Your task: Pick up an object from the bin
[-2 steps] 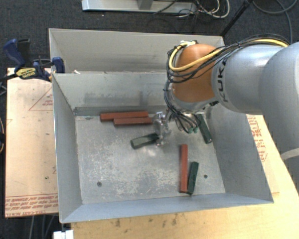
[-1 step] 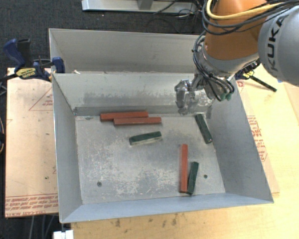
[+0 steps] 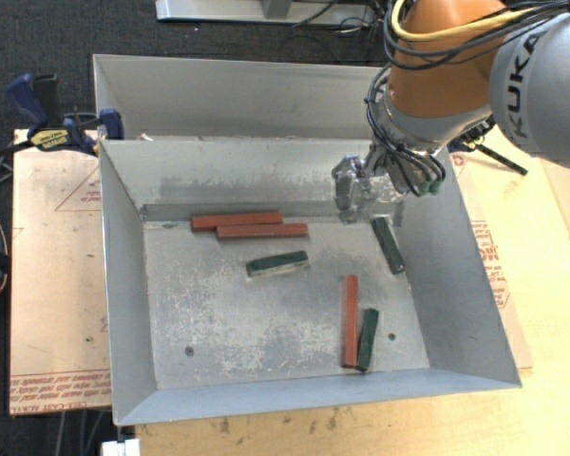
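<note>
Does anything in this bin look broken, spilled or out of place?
Nothing stands out. The red and green bars lie flat on the bin floor, none visibly broken; the gripper hangs near one dark green bar.

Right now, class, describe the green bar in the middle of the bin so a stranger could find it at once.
In the grey metal bin, find the two red-brown bars side by side near the far wall. Just below them lies a green bar. Unlike the other two green bars, further right, it lies nearly level and touches nothing.
</note>
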Available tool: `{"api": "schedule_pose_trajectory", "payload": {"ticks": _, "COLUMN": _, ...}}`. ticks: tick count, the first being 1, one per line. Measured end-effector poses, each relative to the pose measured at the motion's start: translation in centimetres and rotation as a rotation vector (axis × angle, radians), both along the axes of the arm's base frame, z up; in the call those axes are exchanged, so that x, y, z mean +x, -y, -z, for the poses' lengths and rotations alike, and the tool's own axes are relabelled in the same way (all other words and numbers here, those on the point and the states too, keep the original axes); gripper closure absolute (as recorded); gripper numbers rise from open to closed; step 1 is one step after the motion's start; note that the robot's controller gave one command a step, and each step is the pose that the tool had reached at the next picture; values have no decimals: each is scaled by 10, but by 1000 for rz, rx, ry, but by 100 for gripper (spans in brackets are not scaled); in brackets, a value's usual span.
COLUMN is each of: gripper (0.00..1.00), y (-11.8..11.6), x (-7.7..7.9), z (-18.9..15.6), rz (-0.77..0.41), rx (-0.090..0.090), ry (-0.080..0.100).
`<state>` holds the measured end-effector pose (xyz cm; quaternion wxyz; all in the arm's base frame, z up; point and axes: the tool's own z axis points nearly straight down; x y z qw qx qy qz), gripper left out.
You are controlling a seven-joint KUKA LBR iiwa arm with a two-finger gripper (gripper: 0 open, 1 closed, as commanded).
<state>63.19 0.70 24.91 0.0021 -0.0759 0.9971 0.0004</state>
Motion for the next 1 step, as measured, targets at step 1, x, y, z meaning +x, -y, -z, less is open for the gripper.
{"api": "schedule_pose_trajectory", "payload": {"ticks": 1, "gripper": 0, "y": -50, "x": -17, "z": 91, "rz": 86, "rx": 1, "ry": -5}}
